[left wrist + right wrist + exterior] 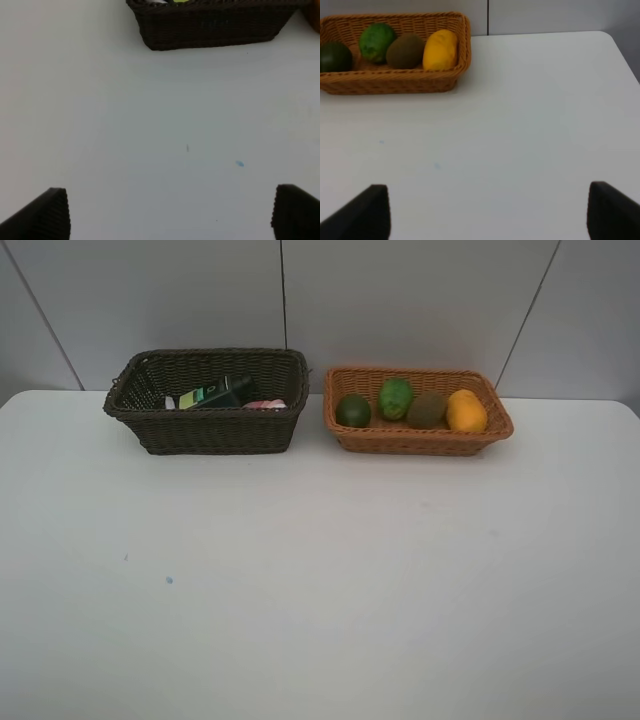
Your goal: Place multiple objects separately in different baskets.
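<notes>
Both grippers, left (170, 215) and right (487, 212), hang spread wide and empty over bare table (320, 590), so the remaining risk looks slight: an arm clipping the dark brown basket (215, 430) or tan basket (420, 438) if it swings forward.

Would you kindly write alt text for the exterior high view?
Two wicker baskets sit side by side on a white table: a dark brown wicker basket holding bottles and small items, and a light orange-tan wicker basket holding four fruits in a row.
</notes>
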Controlling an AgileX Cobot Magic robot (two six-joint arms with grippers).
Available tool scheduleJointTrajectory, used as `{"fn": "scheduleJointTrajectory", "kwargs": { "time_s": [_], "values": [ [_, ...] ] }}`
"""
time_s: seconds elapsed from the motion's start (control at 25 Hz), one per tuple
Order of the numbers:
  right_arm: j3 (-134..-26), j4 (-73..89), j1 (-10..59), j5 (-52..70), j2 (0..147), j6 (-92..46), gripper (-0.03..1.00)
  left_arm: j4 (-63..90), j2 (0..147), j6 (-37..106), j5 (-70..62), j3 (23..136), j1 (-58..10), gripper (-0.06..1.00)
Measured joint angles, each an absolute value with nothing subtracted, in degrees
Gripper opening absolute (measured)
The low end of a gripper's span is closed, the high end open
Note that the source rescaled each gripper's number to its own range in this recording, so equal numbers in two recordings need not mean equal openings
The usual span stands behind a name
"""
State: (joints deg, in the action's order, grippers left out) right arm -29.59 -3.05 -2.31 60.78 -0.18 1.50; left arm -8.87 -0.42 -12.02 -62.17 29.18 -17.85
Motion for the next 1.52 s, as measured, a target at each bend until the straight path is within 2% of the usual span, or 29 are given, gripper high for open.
{"fn": "scheduleJointTrajectory", "kwargs": {
  "time_s": [0.32, 0.76, 1.52],
  "values": [
    [-29.6, -3.1, -2.3, 60.8, -0.2, 1.5, 0.98, -8.8, -0.4, -11.9, -62.1, 29.2, -17.4, 1.00],
    [-29.6, -3.1, -2.3, 60.8, -0.2, 1.5, 0.98, -5.4, -0.4, -7.8, -61.6, 29.2, -5.3, 1.00],
    [-29.6, -3.1, -2.3, 60.8, -0.2, 1.5, 0.98, -1.7, -0.4, -2.5, -61.3, 29.2, -3.8, 1.00]
  ]
}}
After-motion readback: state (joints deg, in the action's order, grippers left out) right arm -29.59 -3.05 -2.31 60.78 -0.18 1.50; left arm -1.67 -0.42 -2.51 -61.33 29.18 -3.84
